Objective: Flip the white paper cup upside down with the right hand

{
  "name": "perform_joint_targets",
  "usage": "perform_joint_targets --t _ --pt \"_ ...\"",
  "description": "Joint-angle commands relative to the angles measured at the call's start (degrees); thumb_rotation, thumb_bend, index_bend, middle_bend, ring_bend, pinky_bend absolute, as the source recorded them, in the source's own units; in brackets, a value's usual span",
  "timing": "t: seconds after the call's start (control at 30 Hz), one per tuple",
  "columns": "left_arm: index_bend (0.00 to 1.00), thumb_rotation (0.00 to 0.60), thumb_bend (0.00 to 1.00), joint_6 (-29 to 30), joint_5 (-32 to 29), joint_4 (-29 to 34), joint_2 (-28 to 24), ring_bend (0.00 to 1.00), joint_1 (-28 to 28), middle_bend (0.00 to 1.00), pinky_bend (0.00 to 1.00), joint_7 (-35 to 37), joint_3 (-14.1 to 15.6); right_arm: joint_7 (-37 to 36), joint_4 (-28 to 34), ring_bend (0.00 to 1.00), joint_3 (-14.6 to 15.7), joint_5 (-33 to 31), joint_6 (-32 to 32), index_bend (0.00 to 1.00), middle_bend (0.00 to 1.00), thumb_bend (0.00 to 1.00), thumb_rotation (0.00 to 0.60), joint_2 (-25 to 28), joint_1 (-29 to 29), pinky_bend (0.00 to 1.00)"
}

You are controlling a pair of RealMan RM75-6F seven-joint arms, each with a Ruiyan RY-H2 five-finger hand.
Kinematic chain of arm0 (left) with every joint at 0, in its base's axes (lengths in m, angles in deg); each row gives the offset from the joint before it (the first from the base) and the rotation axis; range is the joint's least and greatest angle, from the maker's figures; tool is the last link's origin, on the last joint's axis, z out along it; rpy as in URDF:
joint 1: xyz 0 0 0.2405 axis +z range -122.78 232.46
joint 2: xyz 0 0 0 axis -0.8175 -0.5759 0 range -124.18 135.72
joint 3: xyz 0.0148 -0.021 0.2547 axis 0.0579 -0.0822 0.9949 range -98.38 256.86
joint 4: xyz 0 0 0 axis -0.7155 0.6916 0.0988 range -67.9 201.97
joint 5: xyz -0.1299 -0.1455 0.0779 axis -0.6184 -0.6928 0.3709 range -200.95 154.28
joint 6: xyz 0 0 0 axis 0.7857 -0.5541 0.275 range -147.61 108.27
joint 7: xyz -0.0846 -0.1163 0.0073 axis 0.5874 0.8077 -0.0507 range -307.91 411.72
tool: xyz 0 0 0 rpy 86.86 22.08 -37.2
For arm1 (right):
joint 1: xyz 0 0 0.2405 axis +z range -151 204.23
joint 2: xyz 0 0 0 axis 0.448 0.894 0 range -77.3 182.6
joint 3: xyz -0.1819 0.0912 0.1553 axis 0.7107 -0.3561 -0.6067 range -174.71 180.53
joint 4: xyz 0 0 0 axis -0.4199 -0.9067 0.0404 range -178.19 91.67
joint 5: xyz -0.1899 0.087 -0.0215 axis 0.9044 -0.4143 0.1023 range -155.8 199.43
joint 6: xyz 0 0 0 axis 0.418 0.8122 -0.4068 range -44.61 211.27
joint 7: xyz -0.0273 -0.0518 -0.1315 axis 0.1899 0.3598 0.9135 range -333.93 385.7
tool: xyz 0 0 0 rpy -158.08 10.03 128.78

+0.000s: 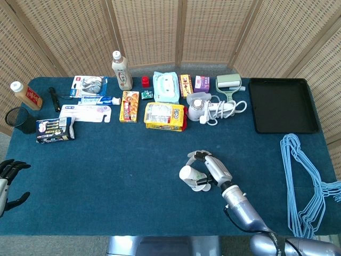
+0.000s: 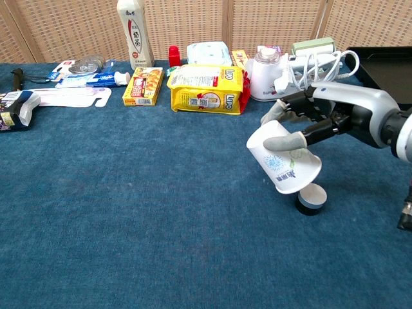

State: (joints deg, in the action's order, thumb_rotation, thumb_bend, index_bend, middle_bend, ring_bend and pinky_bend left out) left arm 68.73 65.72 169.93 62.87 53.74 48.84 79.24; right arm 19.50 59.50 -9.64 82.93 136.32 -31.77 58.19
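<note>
My right hand (image 2: 309,119) (image 1: 209,166) grips the white paper cup (image 2: 283,165) (image 1: 193,177) above the blue cloth, right of the table's middle. The cup carries a blue and green print and is tilted, base up and to the left, rim down and to the right. Its rim hangs just over a small round metal cap (image 2: 310,201). In the head view that cap is mostly hidden behind the cup. My left hand (image 1: 7,178) shows only at the far left edge of the head view, fingers apart, holding nothing.
Behind the cup lie a yellow snack pack (image 2: 207,88), a white appliance with cord (image 2: 273,74) and several small boxes. A black tray (image 1: 283,104) sits at the back right, blue hangers (image 1: 303,176) on the right edge. A bottle (image 2: 134,33) stands at the back.
</note>
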Motion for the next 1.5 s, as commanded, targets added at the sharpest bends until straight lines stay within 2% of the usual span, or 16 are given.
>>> perform_joint_targets --t 0.03,0.4,0.6,0.83,1.13,1.33,1.4,1.5 --pt "0.28 0.600 0.18 0.1 0.3 0.3 -0.1 0.17 0.1 0.28 0.18 -0.2 0.1 -2.3 -0.8 0.15 1.1 2.1 0.0 0.52 0.24 0.24 0.476 -0.4 -1.0 0.03" --pt "0.28 0.600 0.18 1.0 1.0 1.6 -0.9 0.17 0.5 0.28 0.18 -1.2 0.3 -9.0 -5.0 0.15 2.8 7.4 -0.5 0.52 0.24 0.24 0.475 -0.4 -2.2 0.00" --pt "0.28 0.600 0.18 1.1 1.4 2.3 -1.1 0.17 0.5 0.28 0.18 -1.7 0.3 -13.2 -8.5 0.13 4.7 12.6 -1.1 0.49 0.23 0.24 0.474 0.6 -2.6 0.00" --pt "0.28 0.600 0.18 1.2 1.9 2.8 -1.3 0.17 0.5 0.28 0.18 -2.1 0.3 -17.9 -10.1 0.09 6.6 16.8 -1.3 0.32 0.17 0.24 0.473 3.0 -3.0 0.00" --pt "0.28 0.599 0.18 1.2 2.2 3.3 -1.3 0.17 0.4 0.28 0.18 -2.5 0.2 -20.6 -10.1 0.07 7.9 21.5 1.0 0.22 0.14 0.25 0.473 6.5 -3.4 0.00" --pt "0.28 0.600 0.18 1.0 2.0 3.0 -1.0 0.17 0.4 0.28 0.18 -2.4 0.3 -20.1 -7.8 0.07 7.2 22.4 1.7 0.23 0.14 0.25 0.473 9.3 -2.7 0.00" --pt "0.28 0.600 0.18 1.0 1.9 2.8 -0.8 0.17 0.5 0.28 0.18 -2.2 0.4 -19.2 -7.3 0.09 6.7 22.1 2.5 0.26 0.15 0.25 0.472 9.7 -2.7 0.00" --pt "0.28 0.600 0.18 1.2 1.5 2.3 -0.6 0.17 0.7 0.28 0.18 -1.8 0.4 -14.1 -7.6 0.14 5.3 21.8 6.1 0.35 0.18 0.26 0.475 9.4 -3.2 0.01"
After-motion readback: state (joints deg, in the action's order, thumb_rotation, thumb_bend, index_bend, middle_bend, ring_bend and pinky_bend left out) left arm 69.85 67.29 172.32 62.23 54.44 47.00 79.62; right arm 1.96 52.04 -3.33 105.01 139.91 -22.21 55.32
